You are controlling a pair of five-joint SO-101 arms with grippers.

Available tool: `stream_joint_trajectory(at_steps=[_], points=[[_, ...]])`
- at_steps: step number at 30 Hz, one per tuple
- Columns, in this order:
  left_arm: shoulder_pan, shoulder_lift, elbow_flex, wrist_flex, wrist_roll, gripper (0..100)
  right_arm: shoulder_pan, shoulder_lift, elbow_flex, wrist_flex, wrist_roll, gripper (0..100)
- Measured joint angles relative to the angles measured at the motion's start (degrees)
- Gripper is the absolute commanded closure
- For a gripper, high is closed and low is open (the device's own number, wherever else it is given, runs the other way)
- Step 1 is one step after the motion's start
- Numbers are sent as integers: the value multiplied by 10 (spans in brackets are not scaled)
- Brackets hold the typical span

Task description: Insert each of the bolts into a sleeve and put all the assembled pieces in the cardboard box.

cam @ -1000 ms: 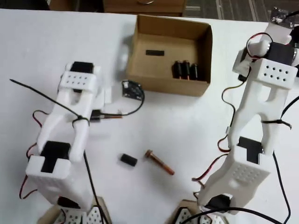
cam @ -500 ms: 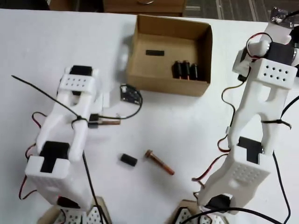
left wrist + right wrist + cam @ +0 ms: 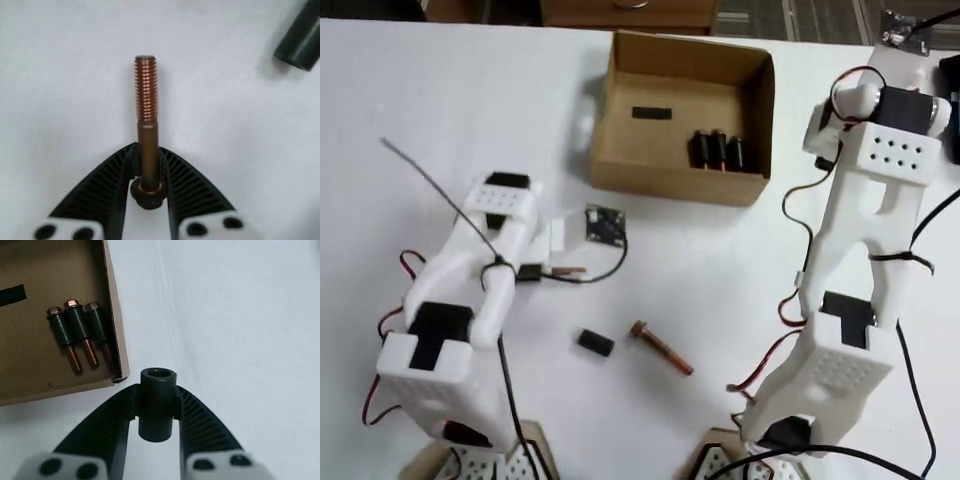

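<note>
My left gripper (image 3: 149,151) is shut on a copper bolt (image 3: 147,117) just above its head, with the threaded end pointing away over the white table. In the high view that bolt (image 3: 566,270) sticks out of the left gripper (image 3: 530,272), left of the table's centre. A loose black sleeve (image 3: 595,343) and a second copper bolt (image 3: 662,348) lie nearer the front. My right gripper (image 3: 156,392) is shut on a black sleeve (image 3: 157,405), held upright just outside the cardboard box (image 3: 112,330). Three assembled pieces (image 3: 717,150) lie side by side in the box (image 3: 620,110).
The loose sleeve (image 3: 300,37) lies off to one side of the held bolt's tip. The right arm (image 3: 865,230) stands along the table's right side, with red and black cables hanging beside it. A black label (image 3: 651,113) sits on the box floor.
The left arm has drawn back toward the table's front with the bolt in its gripper. The right arm's upper part has shifted slightly left and toward the back.
</note>
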Motion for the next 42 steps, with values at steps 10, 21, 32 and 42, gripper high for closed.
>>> stream_joint_trajectory(at_steps=[10, 21, 32, 42], points=[[2, -10, 62, -73, 0, 836, 0, 0, 0, 0, 0, 979], [4, -82, 73, -77, 0, 861, 0, 0, 0, 0, 0, 979], [25, -238, 76, -75, 323, 858, -1, 0, 0, -5, 0, 979], [25, -256, 77, -27, 709, 861, -4, 0, 0, -5, 0, 979]])
